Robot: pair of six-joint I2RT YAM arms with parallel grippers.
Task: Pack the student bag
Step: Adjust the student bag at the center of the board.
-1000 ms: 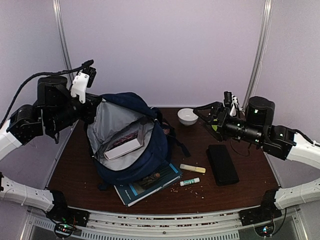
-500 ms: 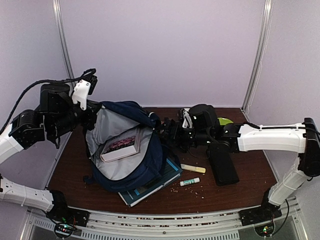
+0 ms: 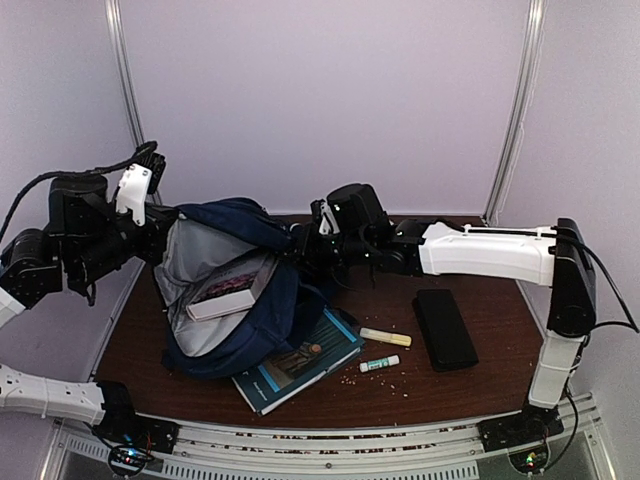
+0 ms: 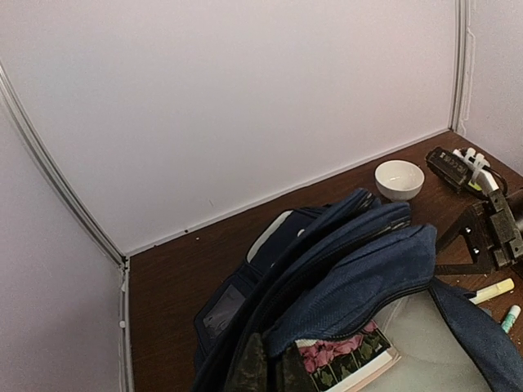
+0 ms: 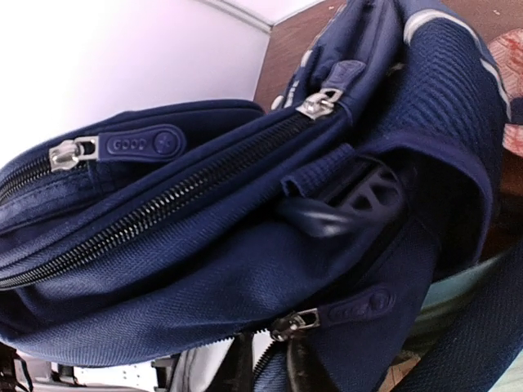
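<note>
On the left half of the counter (image 3: 500,300) lies the student bag (image 3: 260,310), its main compartment gaping toward the camera, grey lining showing. The step in hand appears to be spreading and steadying the mouth of the bag so that more things can go in.

The left tool (image 3: 165,232) sits at the far-left rim of the opening and is closed, seemingly pinching the fabric there and holding that edge up. The right tool (image 3: 298,246) presses against the top right of the bag, by the zips and the carry handle. Its wrist view is filled with navy cloth and its fingers barely show, so whether it has closed on anything cannot be told.

The next move likely calls for a firm hold on the right rim, pulled away from the left one without dragging the bag off the blue book. After that, one arm must let go to fetch a loose item.

Counted:
- one bag
- one floral-covered book (image 3: 222,298) already inside it
- one blue book (image 3: 305,365) partly under the bag's lower edge
- one flat black case (image 3: 445,328) to the right
- one pale yellow stick (image 3: 385,337)
- one white tube with a green cap (image 3: 380,364) just below the stick
- one white bowl (image 4: 399,178) at the back, seen from the left wrist

Small crumbs dot the front of the counter.
</note>
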